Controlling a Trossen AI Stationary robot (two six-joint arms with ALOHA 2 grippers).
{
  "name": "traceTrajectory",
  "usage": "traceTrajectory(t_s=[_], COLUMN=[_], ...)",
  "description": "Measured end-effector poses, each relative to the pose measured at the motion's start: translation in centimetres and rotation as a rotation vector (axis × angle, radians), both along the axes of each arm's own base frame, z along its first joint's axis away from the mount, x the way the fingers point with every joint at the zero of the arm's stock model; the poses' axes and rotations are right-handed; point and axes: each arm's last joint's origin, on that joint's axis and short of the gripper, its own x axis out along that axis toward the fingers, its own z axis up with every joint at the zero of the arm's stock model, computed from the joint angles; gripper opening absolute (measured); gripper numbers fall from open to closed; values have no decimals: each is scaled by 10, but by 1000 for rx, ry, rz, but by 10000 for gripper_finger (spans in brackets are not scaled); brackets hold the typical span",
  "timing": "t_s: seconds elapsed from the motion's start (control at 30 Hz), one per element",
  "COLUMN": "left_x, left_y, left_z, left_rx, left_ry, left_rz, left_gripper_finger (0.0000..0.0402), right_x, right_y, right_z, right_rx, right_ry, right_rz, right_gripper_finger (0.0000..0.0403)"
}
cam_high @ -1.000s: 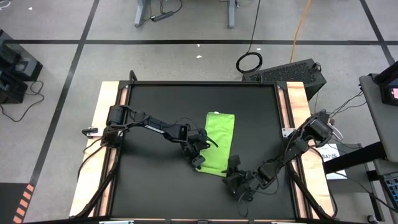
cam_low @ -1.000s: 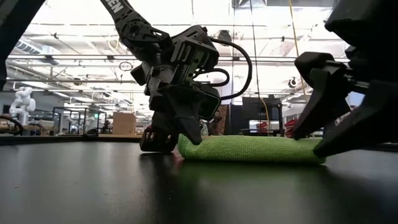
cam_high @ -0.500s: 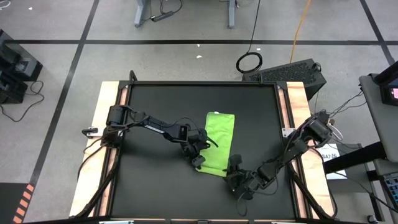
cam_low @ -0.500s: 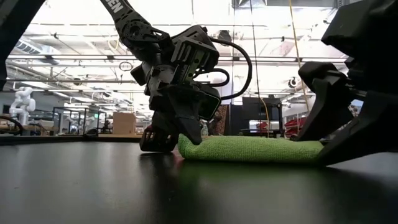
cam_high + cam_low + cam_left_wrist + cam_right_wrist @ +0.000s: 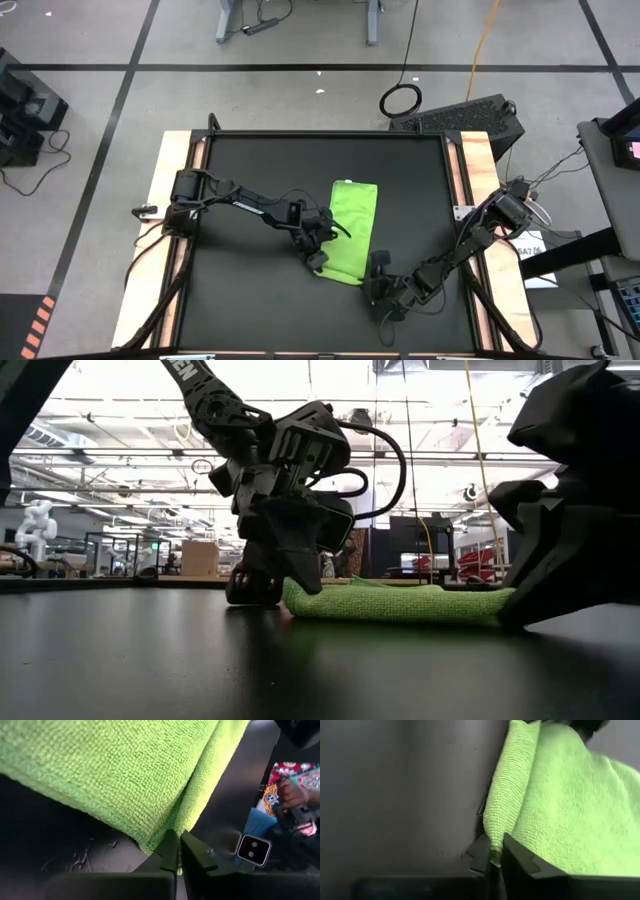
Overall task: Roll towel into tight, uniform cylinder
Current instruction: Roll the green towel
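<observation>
Both near corners of towel (image 5: 352, 230) were pinched: left gripper (image 5: 176, 851) and right gripper (image 5: 492, 854) fingers shut on edge. Towel lay flat mid-desk (image 5: 250, 170); no roll formed, all rolling left.

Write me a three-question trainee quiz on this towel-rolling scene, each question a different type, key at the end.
1. True or false: the small lime-green cloth towel lies rolled into a cylinder on the black mat.
2. What does the left pincer grip? A) a towel corner B) the mat C) nothing
3. Fill in: the right pincer is shut on the towel's ____.

Key: 1 false, it lies flat, folded into a strip. 2 A. 3 edge, at the strip's near end, the same end the left pincer holds.
</observation>
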Motion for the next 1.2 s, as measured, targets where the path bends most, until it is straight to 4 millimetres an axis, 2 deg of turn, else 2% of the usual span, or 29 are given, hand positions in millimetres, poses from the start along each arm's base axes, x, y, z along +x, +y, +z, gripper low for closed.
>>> traceTrajectory(t_s=[0.07,0.23,0.37,0.6,0.73,0.9,1.03,1.2], left_x=[0,-1,-2,-13,-20,-27,-31,-32], left_y=[0,2,3,-19,-51,-88,-99,-97], left_z=[5,26,58,90,85,80,78,64], left_rx=[15,160,348,689,802,1029,1133,1131], left_ry=[-57,-234,-399,-561,-647,-729,-804,-784], left_rz=[-36,-113,-149,-322,-543,-748,-810,-856], left_gripper_finger=[29,96,141,157,157,157,157,157], right_x=[0,-1,-1,0,0,0,2,5], right_y=[0,0,1,3,4,4,3,-1], right_z=[0,1,1,2,2,1,1,1], right_rx=[41,134,199,317,367,423,445,477], right_ry=[-2,1,8,33,34,60,65,86], right_rz=[-30,-91,-128,-161,-190,-205,-218,-219], right_gripper_finger=[8,14,7,4,4,4,4,4])
